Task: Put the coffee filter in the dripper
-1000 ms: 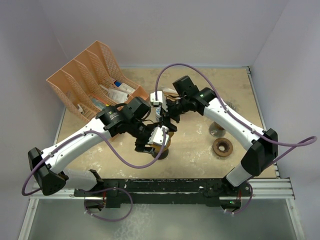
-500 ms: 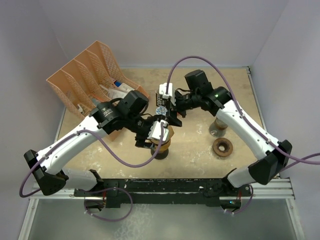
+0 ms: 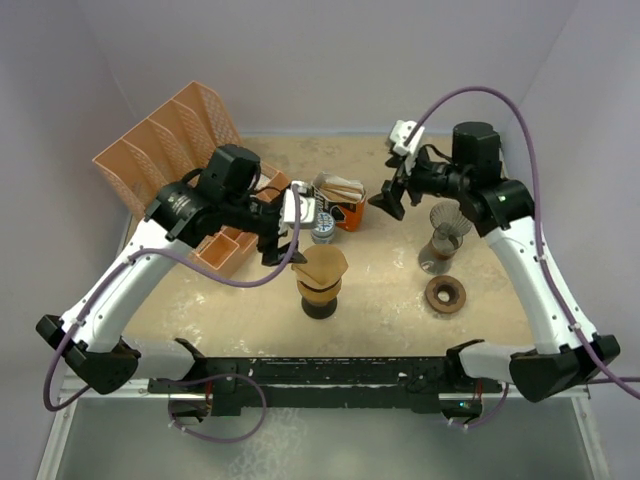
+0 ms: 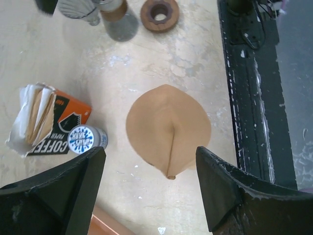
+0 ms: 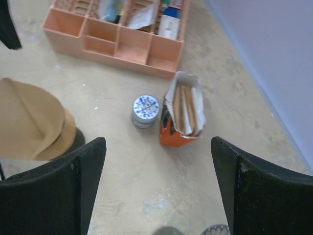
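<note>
Filter (image 3: 322, 268) now seated in dripper (image 3: 321, 298) at frame centre; left claw (image 4: 149, 149) and right claw (image 5: 157, 142) withdrawn, wide and empty: placement apparently complete.

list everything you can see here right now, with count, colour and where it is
coffee filter: one, tan, seated in the dripper, centre front
dripper: one, brown with dark base, under the filter
filter box: one, orange and black, open, behind the dripper
tin: one, blue and white lid, next to the box
organiser: one, peach, back left
wire cone on glass stand: one, grey and clear, right side
ring: one, brown, in front of the stand
left tool: one, black, open, raised by the filter
right tool: one, black, open, raised right of the box
</note>
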Controlling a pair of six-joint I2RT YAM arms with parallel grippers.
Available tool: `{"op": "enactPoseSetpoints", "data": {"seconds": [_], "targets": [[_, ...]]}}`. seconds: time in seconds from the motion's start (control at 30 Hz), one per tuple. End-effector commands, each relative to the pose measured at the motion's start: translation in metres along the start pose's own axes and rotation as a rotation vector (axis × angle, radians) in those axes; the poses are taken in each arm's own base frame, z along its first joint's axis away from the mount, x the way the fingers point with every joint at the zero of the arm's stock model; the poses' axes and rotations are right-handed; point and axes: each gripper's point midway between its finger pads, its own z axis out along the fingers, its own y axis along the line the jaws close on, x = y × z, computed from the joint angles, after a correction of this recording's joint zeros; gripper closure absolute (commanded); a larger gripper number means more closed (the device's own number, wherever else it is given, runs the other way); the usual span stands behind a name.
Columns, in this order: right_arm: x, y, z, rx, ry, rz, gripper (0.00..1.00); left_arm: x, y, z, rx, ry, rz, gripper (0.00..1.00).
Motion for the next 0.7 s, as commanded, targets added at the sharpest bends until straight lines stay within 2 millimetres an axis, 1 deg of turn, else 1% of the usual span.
{"op": "enactPoseSetpoints", "data": {"seconds": [0.0,0.07,0.13,0.23,0.37,0.53,0.67], "targets": [[0.001,-0.038,-0.025,0.184,-0.032,0.088,0.10,-0.031,0.022,-0.027,-0.134,-0.099,-0.069,0.25],[0.013,-0.057,-0.038,0.263,-0.020,0.138,0.10,-0.032,0.035,-0.036,-0.211,-0.105,-0.108,0.25],[0.026,-0.072,-0.051,0.323,-0.006,0.182,0.10,-0.030,0.051,-0.045,-0.305,-0.111,-0.152,0.25],[0.048,-0.088,-0.065,0.392,0.018,0.234,0.10,-0.025,0.076,-0.059,-0.453,-0.115,-0.204,0.24],[0.081,-0.103,-0.074,0.452,0.089,0.272,0.10,-0.013,0.105,-0.075,-0.611,-0.118,-0.288,0.22],[0.122,-0.122,-0.092,0.514,0.189,0.288,0.11,0.007,0.125,-0.085,-0.727,-0.110,-0.359,0.19],[0.155,-0.128,-0.103,0.533,0.281,0.284,0.11,0.023,0.132,-0.091,-0.793,-0.096,-0.394,0.12]]}}
